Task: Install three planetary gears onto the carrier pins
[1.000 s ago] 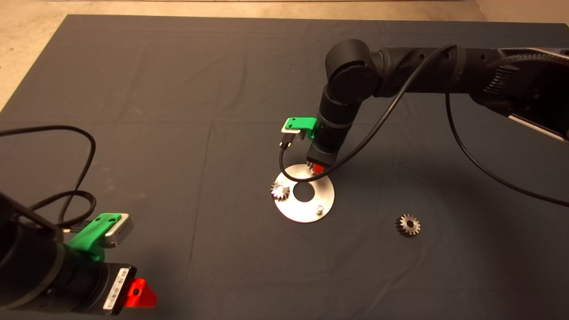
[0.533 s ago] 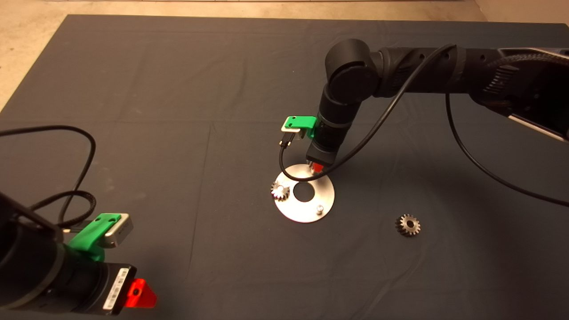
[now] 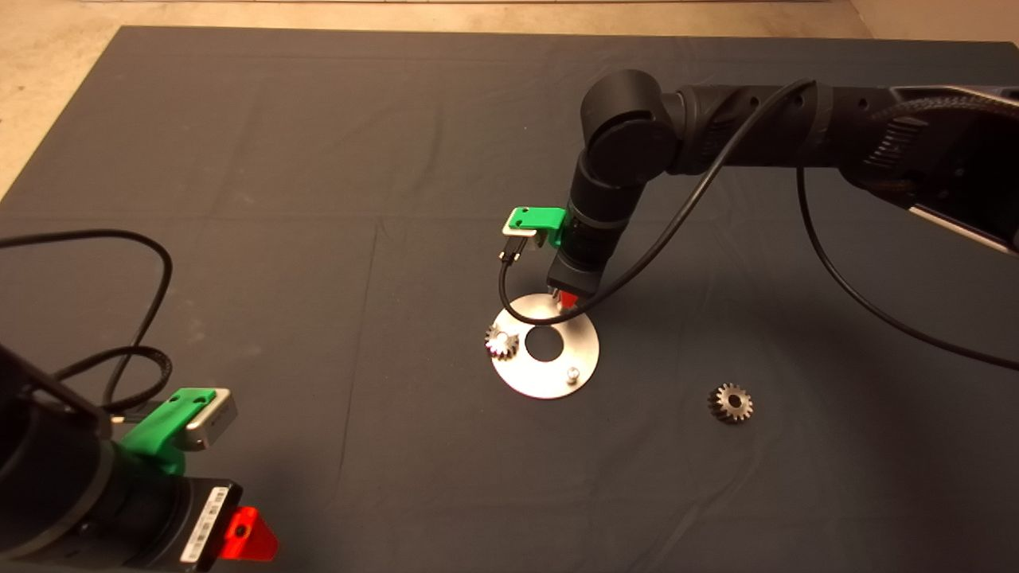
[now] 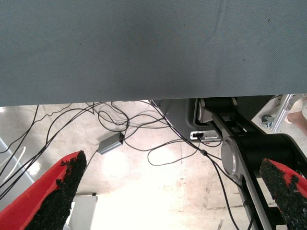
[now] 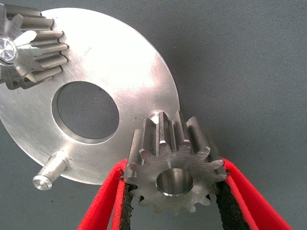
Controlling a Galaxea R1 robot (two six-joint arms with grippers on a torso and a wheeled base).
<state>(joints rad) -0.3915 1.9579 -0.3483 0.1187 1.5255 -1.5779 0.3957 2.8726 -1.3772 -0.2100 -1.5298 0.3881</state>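
1. My right end effector (image 5: 175,191) is closed down to the width of one planetary gear (image 5: 173,168); the black pads (image 5: 125,203) press its teeth on two opposite sides, bore facing the wrist camera.
2. In the head view that end effector (image 3: 567,299) hangs over the 12 o'clock edge of the carrier disc (image 3: 549,376), and my arm hides the held gear and anything under it there.
3. My left end effector (image 4: 172,191) is spread wide with nothing between its fingers; it waits at the surface's 7 o'clock corner (image 3: 251,535), its wrist view showing only the mat edge, floor cables and part of the robot base.
4. The disc is flat, silvery, with a round central hole (image 5: 86,111). A second gear (image 3: 502,342) sits on the pin at the disc's 9 o'clock.
5. One bare carrier pin (image 3: 571,372) stands at the disc's 4 o'clock, a short silver stud.
6. A third gear (image 3: 731,402) lies flat on the dark mat (image 3: 318,199), well apart from the disc at its 4 o'clock, dark grey with a central bore.
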